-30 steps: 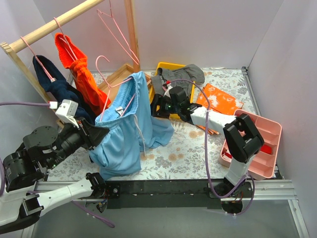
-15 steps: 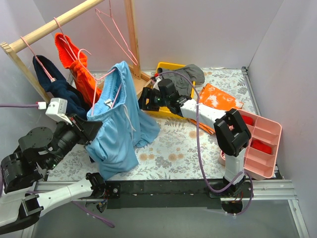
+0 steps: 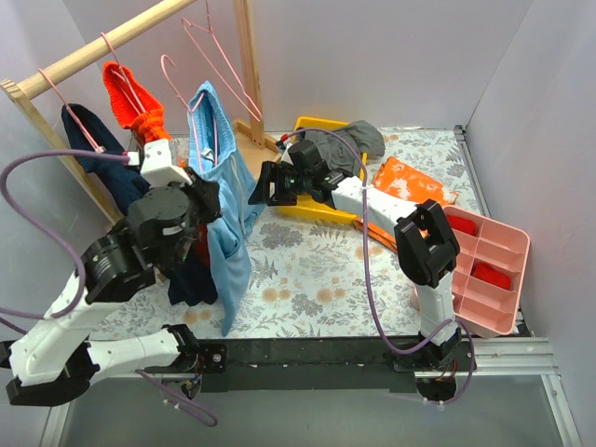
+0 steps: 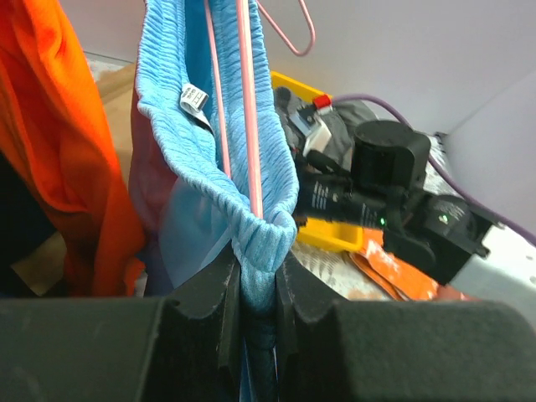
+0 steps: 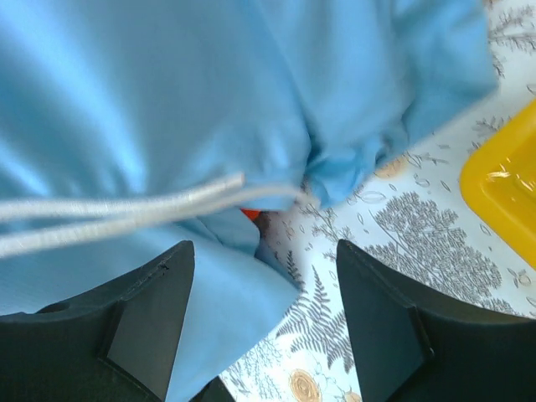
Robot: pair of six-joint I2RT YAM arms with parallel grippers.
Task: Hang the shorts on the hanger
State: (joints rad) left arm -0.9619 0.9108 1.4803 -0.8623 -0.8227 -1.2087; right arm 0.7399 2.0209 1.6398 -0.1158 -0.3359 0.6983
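Observation:
The light blue shorts (image 3: 223, 200) hang lengthwise from the pink wire hanger (image 3: 171, 71), whose hook stands up near the wooden rail. In the left wrist view the hanger's wires (image 4: 249, 109) run inside the ribbed waistband of the shorts (image 4: 180, 151). My left gripper (image 4: 258, 280) is shut on the waistband fold and the hanger wire; it also shows in the top view (image 3: 207, 198). My right gripper (image 3: 262, 187) is open and empty just right of the shorts. In the right wrist view it (image 5: 264, 327) faces the shorts (image 5: 167, 92) and the white drawstring (image 5: 126, 209).
A wooden rack rail (image 3: 102, 47) carries an orange garment (image 3: 140, 116), a dark navy garment (image 3: 93, 154) and a spare pink hanger (image 3: 223, 65). A yellow tray (image 3: 317, 124) holds dark grey shorts (image 3: 349, 140). An orange cloth (image 3: 414, 183) and a pink tray (image 3: 494, 270) lie at the right.
My left arm has lifted the shorts and hanger up and back toward the rail; the shorts now hang narrow and vertical. My right gripper has moved left and stays open.

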